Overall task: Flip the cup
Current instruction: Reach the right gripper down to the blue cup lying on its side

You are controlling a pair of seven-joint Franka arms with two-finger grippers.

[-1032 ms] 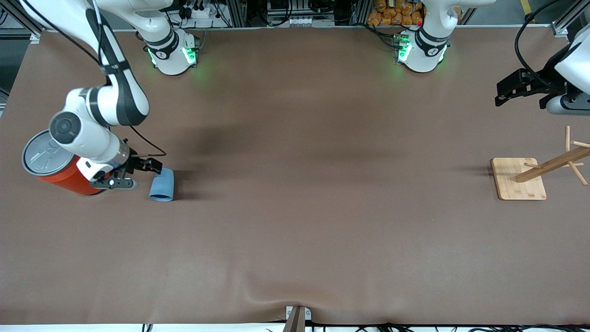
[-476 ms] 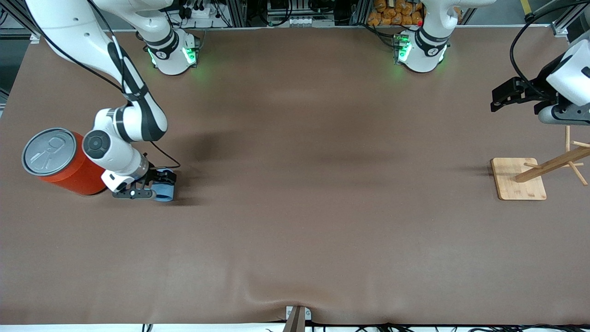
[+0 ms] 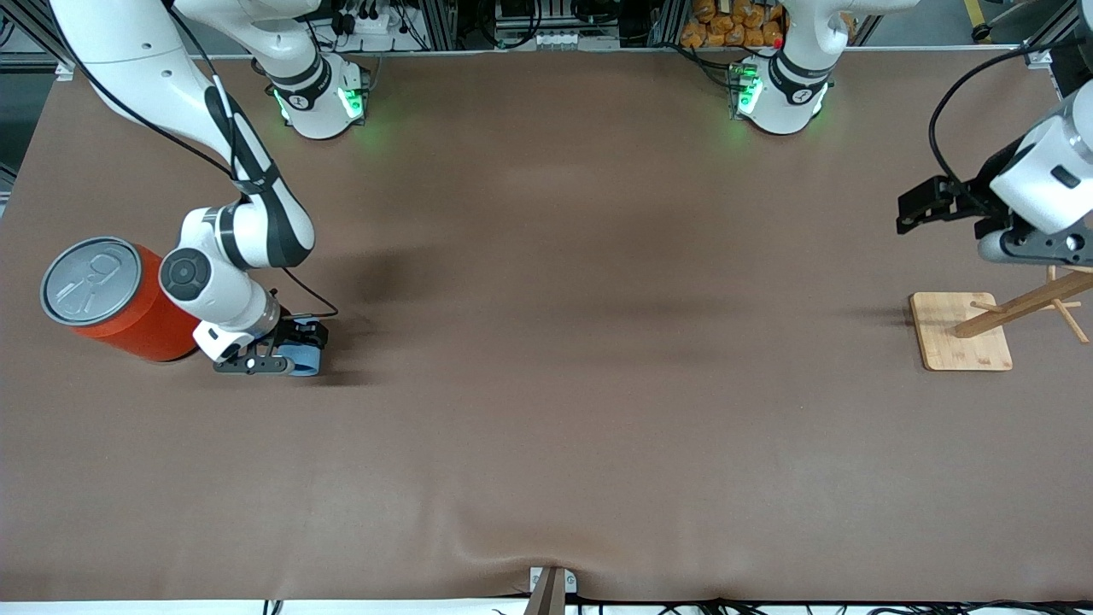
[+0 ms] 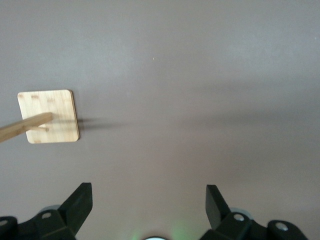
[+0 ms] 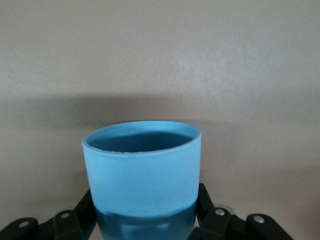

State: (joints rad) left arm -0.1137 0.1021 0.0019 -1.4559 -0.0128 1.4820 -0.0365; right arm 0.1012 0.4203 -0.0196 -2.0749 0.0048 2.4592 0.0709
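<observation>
Right gripper point(image 3: 286, 352) clamped on the cup point(image 3: 301, 357), lying just beside the orange can point(image 3: 119, 301). Risk: slipping while turning, or bumping the can. Left gripper point(image 3: 912, 207) spread, waiting above the wooden stand point(image 3: 960, 331).

Small light-blue cup point(image 3: 306, 360) lying on side, prob. on table, beside orange can point(image 3: 119, 303).

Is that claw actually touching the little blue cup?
Touching. The right wrist view shows the right gripper with jaws pressed against both sides of the cup.

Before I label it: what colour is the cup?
Light blue, darker blue inside; the cup shows best in the right wrist view.
</observation>
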